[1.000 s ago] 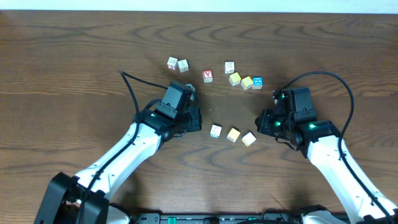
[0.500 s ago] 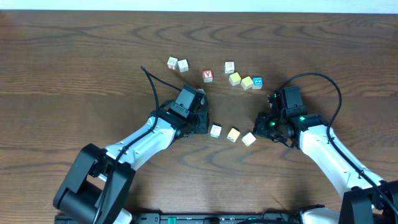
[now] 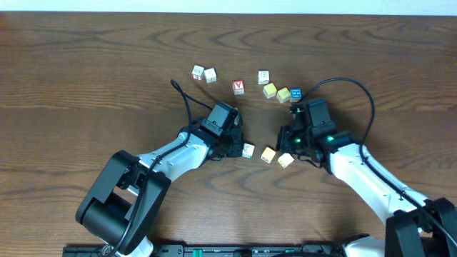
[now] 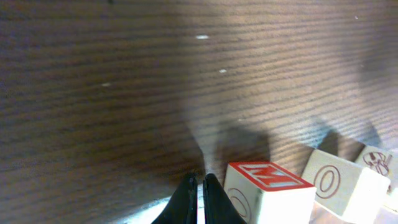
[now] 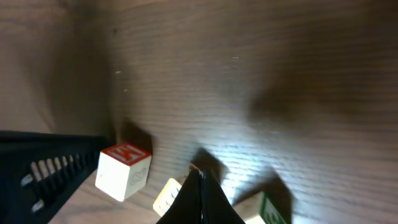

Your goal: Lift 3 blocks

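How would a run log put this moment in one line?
left gripper: shut, empty | right gripper: shut, empty | three blocks: in a row between them, on table

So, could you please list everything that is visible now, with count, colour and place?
Lower blocks: 3, white block, yellow block, cream block, in a row between the hands.
Pale blocks: 3, whitish, upper group.
Upper yellow blocks: 2, yellow, upper right.
Red-faced block: 1, upper middle.
Blue-faced block: 1, upper right end.
Table: 1, dark brown wood.
Arms: 2, white and black, left arm, right arm.
Left hand: 1, black, shut.
Right hand: 1, black, shut.
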`<state>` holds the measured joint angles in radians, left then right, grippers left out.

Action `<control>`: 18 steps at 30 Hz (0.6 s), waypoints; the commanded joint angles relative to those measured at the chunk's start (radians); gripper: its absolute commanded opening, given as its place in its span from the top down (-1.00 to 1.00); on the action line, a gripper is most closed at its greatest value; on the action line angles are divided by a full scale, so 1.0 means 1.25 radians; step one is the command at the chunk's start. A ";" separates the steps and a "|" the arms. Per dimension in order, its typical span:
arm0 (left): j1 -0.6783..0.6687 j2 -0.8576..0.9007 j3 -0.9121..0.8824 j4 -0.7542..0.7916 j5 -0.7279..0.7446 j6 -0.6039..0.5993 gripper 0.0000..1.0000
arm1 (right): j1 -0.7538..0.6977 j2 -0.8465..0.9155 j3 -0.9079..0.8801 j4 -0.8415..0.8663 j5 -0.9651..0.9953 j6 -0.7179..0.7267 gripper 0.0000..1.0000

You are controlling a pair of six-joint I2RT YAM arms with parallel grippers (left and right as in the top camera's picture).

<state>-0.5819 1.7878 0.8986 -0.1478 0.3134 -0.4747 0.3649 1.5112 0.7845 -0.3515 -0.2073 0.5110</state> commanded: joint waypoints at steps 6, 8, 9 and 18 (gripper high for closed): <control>-0.016 0.006 0.012 0.001 0.012 -0.007 0.85 | 0.032 0.087 0.009 0.046 0.043 -0.009 0.98; -0.016 0.006 0.012 0.001 0.012 -0.007 0.85 | 0.032 0.089 0.009 0.049 0.042 -0.009 0.98; -0.016 0.006 0.012 0.001 0.012 -0.007 0.85 | 0.033 0.089 0.009 0.050 0.042 -0.009 0.98; -0.016 0.006 0.012 -0.004 0.013 -0.007 0.86 | 0.052 0.089 0.009 0.014 0.009 -0.002 0.98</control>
<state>-0.6006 1.7878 0.8986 -0.1497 0.3164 -0.4747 0.4019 1.6226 0.7845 -0.3241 -0.1864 0.5110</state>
